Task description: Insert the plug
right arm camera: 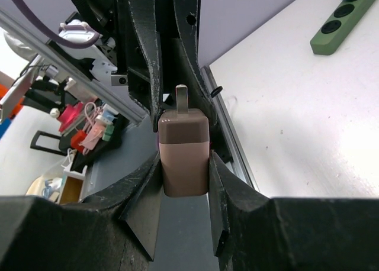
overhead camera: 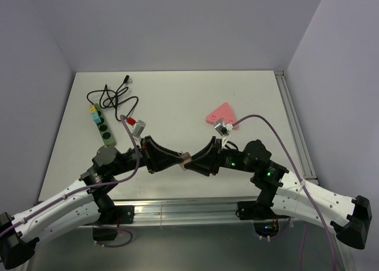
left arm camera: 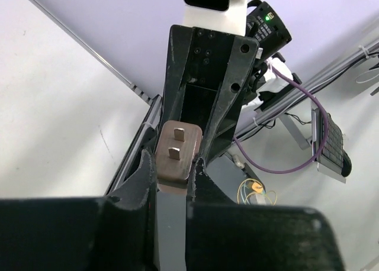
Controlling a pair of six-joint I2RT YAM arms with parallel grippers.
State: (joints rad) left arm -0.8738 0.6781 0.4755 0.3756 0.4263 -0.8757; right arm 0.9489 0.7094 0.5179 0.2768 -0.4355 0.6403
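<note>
Right claw (overhead camera: 190, 161) and left claw (overhead camera: 177, 160) met tip to tip low in the middle of the top view, above the near edge of the white desk (overhead camera: 189, 93), with the small brown blocky plug (overhead camera: 185, 160) between them. The long green power strip (overhead camera: 102, 124) lay well apart on the far left of the desk, its long axis running away from the arm bases and leaning slightly left. That put it on the left arm's side and nearer that arm.

From the left wrist, the plug (left arm camera: 177, 155) showed its face with two flat metal prongs turned toward that camera. Its lower end sat between the left fingertips (left arm camera: 142, 176), which hugged it closely; whether they pressed on it could not be told.

From the right wrist, the right fingers (right arm camera: 216, 182) were clenched on the plug's (right arm camera: 185, 155) body, touching both flanks, and one prong pointed away toward the left claw. The strip (right arm camera: 343, 16) showed at the upper right corner. The plug's axis therefore ran from arm to arm, prongs leftward. To my judgement it would need turning prongs-down over a socket.
</note>
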